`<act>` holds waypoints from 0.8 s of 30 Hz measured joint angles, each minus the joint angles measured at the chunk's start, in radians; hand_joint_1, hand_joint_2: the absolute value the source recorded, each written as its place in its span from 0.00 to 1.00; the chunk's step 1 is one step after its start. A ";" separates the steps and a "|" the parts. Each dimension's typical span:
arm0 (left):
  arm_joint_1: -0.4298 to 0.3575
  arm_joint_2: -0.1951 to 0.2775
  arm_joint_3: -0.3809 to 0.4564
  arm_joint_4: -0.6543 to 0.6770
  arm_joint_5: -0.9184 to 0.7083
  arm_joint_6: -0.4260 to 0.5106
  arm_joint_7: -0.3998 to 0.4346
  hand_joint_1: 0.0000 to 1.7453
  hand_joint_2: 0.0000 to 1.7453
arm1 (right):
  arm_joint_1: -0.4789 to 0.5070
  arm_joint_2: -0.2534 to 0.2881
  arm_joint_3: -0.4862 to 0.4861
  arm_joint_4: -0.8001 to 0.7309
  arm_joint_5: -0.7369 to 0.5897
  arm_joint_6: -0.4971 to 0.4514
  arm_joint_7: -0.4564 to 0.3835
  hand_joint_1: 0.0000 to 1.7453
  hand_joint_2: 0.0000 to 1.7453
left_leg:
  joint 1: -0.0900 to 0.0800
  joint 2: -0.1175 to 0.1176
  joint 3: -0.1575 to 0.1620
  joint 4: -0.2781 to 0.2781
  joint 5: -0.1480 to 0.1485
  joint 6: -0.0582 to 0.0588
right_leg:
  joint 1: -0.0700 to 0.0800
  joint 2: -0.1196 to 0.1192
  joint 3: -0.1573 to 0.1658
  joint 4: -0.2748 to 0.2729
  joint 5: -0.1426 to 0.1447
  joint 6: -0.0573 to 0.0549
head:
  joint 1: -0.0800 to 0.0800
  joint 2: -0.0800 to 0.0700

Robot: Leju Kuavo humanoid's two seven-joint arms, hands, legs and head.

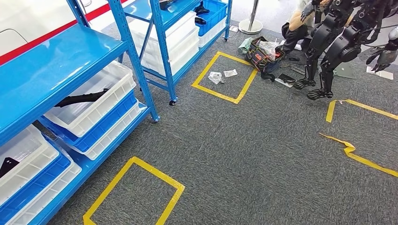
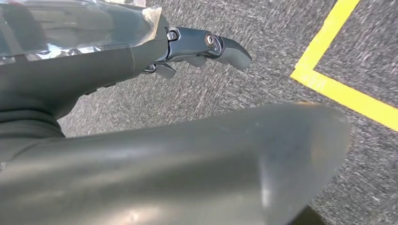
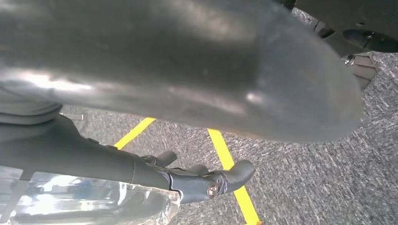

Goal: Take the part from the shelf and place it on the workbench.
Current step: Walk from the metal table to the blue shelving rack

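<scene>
- A blue shelf [image 1: 51, 65] stands on the left of the head view, carrying clear bins over blue trays.
- The part [image 1: 82, 98], a long black piece, lies in the clear bin [image 1: 101, 101] on the shelf's bottom level; another dark piece [image 1: 7, 165] sits in the neighbouring bin.
- Yellow tape squares [image 1: 136, 190] mark the grey carpet [image 1: 253, 140] ahead.
- A tool bag [image 1: 263, 52] lies further back, with a dark humanoid robot [image 1: 338, 42] standing to its right.
- The left hand [image 2: 206, 47] hangs over the carpet, fingers loosely extended, holding nothing.
- The right hand [image 3: 206, 180] hangs likewise beside a yellow line, fingers apart and empty.
</scene>
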State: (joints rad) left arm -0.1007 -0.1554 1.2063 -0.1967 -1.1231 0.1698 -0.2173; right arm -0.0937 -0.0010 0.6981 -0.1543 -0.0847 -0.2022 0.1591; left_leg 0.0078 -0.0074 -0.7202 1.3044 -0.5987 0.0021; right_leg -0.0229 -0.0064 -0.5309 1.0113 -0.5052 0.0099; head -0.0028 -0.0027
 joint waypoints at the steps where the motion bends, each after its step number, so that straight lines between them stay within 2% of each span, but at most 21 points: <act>1: 0.001 0.000 0.000 0.000 0.000 0.000 0.002 0.00 0.00 | 0.001 0.000 0.000 0.000 0.000 0.000 0.000 0.00 0.00 | 0.002 0.001 0.000 -0.009 0.019 0.000 | 0.000 0.000 0.003 0.000 -0.003 0.000 | 0.000 0.000; 2: 0.001 0.000 0.000 0.000 -0.001 0.000 0.003 0.00 0.00 | 0.001 0.000 0.000 0.000 0.000 0.000 0.000 0.00 0.00 | 0.004 0.003 0.020 -0.056 0.053 0.000 | -0.001 0.001 0.008 0.000 -0.006 0.002 | 0.000 0.000; 3: 0.001 0.000 0.000 0.000 -0.001 0.000 0.004 0.00 0.00 | 0.002 0.000 0.000 0.000 0.000 0.000 0.000 0.00 0.00 | 0.006 0.006 0.053 -0.126 0.092 0.002 | -0.002 0.001 0.014 0.000 -0.011 0.006 | 0.000 0.000; 4: 0.001 0.000 0.000 0.000 -0.001 0.000 0.004 0.00 0.00 | 0.002 0.000 0.000 0.000 0.000 0.000 0.000 0.00 0.00 | 0.004 0.010 0.086 -0.193 0.118 0.004 | 0.001 0.001 0.018 0.000 -0.017 0.012 | -0.001 0.000; 5: 0.000 0.000 0.000 0.000 -0.002 -0.001 0.004 0.00 0.00 | 0.001 0.000 0.000 0.000 0.000 0.000 0.000 0.00 0.00 | 0.002 0.012 0.110 -0.239 0.130 0.008 | 0.002 0.001 0.020 0.000 -0.022 0.019 | -0.001 0.000; 6: -0.001 0.000 0.000 0.000 -0.002 -0.001 0.005 0.00 0.00 | 0.001 0.000 0.000 0.000 0.000 0.000 -0.001 0.00 0.00 | -0.002 0.013 0.123 -0.263 0.129 0.013 | 0.005 0.001 0.024 -0.002 -0.026 0.026 | -0.002 0.000; 8: -0.001 0.000 0.000 0.000 -0.004 -0.001 0.006 0.00 0.00 | -0.001 0.000 0.000 0.000 0.000 0.000 -0.002 0.00 0.00 | -0.007 0.008 0.132 -0.272 0.120 0.027 | 0.007 0.000 0.037 -0.001 -0.026 0.043 | -0.002 0.000; 10: 0.000 0.000 0.000 0.000 -0.004 -0.001 0.007 0.00 0.00 | -0.002 0.000 0.000 0.000 0.000 -0.001 -0.003 0.00 0.00 | -0.006 0.004 0.149 -0.280 0.117 0.043 | 0.005 0.000 0.040 0.021 -0.036 0.051 | -0.002 0.000; 11: -0.001 0.000 0.000 0.000 -0.005 -0.001 0.007 0.00 0.00 | -0.003 0.001 0.000 0.000 0.000 -0.001 -0.004 0.00 0.00 | -0.005 0.003 0.158 -0.282 0.116 0.050 | 0.005 0.000 0.025 0.053 -0.052 0.049 | 0.000 0.000; 12: -0.001 0.000 0.000 0.000 -0.005 -0.001 0.007 0.00 0.00 | -0.005 0.001 0.000 0.000 0.000 -0.001 -0.005 0.00 0.00 | -0.005 0.003 0.164 -0.284 0.113 0.055 | 0.004 0.001 -0.007 0.106 -0.074 0.044 | 0.002 0.000; 14: -0.002 0.000 0.000 0.000 -0.005 -0.001 0.007 0.00 0.00 | -0.007 0.001 0.000 0.000 0.000 -0.001 -0.006 0.00 0.00 | -0.008 0.001 0.170 -0.284 0.105 0.062 | 0.006 0.002 -0.095 0.240 -0.115 0.038 | 0.005 0.000; 15: -0.001 -0.001 0.000 0.000 -0.005 -0.001 0.007 0.00 0.00 | -0.005 0.001 0.000 0.000 0.000 -0.001 -0.007 0.00 0.00 | -0.010 -0.001 0.174 -0.284 0.100 0.064 | 0.006 0.002 -0.132 0.283 -0.121 0.039 | 0.005 0.000; 16: 0.000 -0.001 0.000 0.000 -0.005 -0.001 0.007 0.00 0.00 | -0.002 0.000 0.001 0.000 0.000 -0.001 -0.007 0.00 0.00 | -0.012 -0.004 0.180 -0.284 0.095 0.064 | 0.007 0.002 -0.150 0.289 -0.108 0.044 | 0.005 0.000; 17: 0.001 -0.001 0.000 0.000 -0.005 -0.001 0.008 0.00 0.00 | 0.001 0.000 0.001 0.000 0.000 -0.001 -0.007 0.00 0.00 | -0.013 -0.008 0.189 -0.284 0.088 0.064 | 0.008 0.002 -0.147 0.252 -0.078 0.054 | 0.005 0.000; 18: 0.001 -0.001 0.000 0.000 -0.005 -0.001 0.008 0.00 0.00 | 0.003 -0.001 0.001 0.001 0.000 -0.001 -0.007 0.00 0.00 | -0.014 -0.010 0.199 -0.284 0.080 0.062 | 0.009 0.002 -0.129 0.186 -0.036 0.063 | 0.005 0.000; 19: 0.002 -0.001 0.000 0.000 -0.005 -0.001 0.008 0.00 0.00 | 0.003 -0.002 0.001 0.001 0.001 -0.001 -0.007 0.00 0.00 | -0.014 -0.012 0.208 -0.284 0.072 0.059 | 0.011 0.002 -0.107 0.118 0.003 0.067 | 0.005 0.000; 20: 0.001 -0.002 0.000 0.000 -0.005 0.000 0.008 0.00 0.00 | 0.002 -0.003 0.002 0.001 0.001 -0.001 -0.007 0.00 0.00 | -0.015 -0.013 0.217 -0.285 0.065 0.055 | 0.014 0.001 -0.090 0.064 0.022 0.061 | 0.005 0.000; 21: 0.000 -0.002 0.000 0.000 -0.006 0.000 0.008 0.00 0.00 | 0.001 -0.003 0.002 0.001 0.001 -0.001 -0.007 0.00 0.00 | -0.015 -0.013 0.221 -0.288 0.058 0.050 | 0.019 0.000 -0.077 0.032 0.031 0.050 | 0.004 0.000; 23: 0.001 -0.003 0.000 0.000 -0.006 0.001 0.008 0.00 0.00 | 0.000 -0.002 0.004 0.002 0.002 -0.001 -0.007 0.00 0.00 | -0.017 -0.013 0.233 -0.285 0.053 0.038 | 0.022 0.000 -0.067 0.016 0.026 0.020 | 0.003 0.000; 24: 0.001 -0.004 0.000 0.000 -0.007 0.001 0.009 0.00 0.00 | 0.001 -0.001 0.005 0.002 0.002 -0.001 -0.007 0.00 0.00 | -0.017 -0.012 0.235 -0.279 0.051 0.032 | 0.019 0.002 -0.055 0.012 0.030 0.011 | 0.002 0.000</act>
State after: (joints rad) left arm -0.0992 -0.1589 1.2061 -0.1962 -1.1297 0.1712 -0.2083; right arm -0.0931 -0.0020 0.7029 -0.1527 -0.0831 -0.2029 0.1517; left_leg -0.0094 -0.0190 -0.4851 1.0249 -0.5479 0.0337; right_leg -0.0042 -0.0043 -0.5858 1.0228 -0.4753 0.0213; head -0.0005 -0.0027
